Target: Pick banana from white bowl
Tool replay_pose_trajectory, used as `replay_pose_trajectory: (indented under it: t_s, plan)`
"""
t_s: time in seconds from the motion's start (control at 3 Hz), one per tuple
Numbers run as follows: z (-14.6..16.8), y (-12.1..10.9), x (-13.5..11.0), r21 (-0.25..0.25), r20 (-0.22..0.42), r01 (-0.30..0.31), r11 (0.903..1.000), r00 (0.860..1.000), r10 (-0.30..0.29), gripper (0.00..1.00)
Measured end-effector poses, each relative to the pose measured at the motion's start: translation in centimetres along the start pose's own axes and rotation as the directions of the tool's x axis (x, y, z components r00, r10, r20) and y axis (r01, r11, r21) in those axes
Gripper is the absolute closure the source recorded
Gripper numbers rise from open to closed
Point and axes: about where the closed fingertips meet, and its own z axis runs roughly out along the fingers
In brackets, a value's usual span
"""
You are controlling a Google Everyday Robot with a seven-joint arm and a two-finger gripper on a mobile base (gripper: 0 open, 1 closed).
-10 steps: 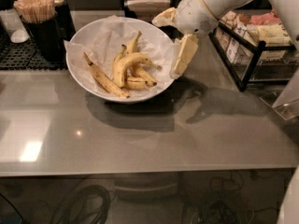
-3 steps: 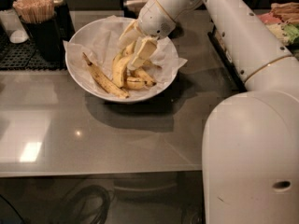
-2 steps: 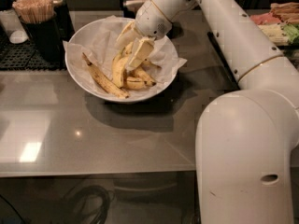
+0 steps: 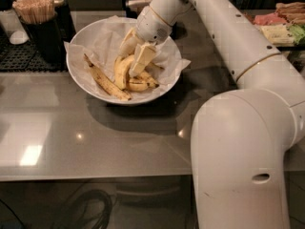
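Well, the banana, plump, curved and bright yellow, lies in the middle of the white bowl on the crinkled paper lining. It is bunched with a few other pieces, and a long speckled banana lies along the bowl's left side. The end effector hangs right over that bunch with its two pale fingers apart, one reaching down to about the top of the yellow one. Whether it touches, I can't tell.

To my eye this is the approach to the grasp, and nothing is lifted yet. The next move, I'd judge, calls for a short drop so the fingers straddle the curved banana alone, then a close and a straight lift clear of the rim.

The bowl sits on a glossy grey surface, and the robot's big white arm arches over it from the right. Behind on the left stands a dark holder of wooden sticks, and food packets lie far right.
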Motion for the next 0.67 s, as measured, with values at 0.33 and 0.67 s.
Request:
replay_pose_trajectory:
  t_s: [0.33,0.67]
  plan:
    - [1.13,0.35,1.19,-0.025,-0.052,-0.007,0.9997,0.999,0.006,0.39]
    - [0.96,0.39,1.15,-0.025,-0.056,-0.009,0.9997,0.998,0.007,0.58]
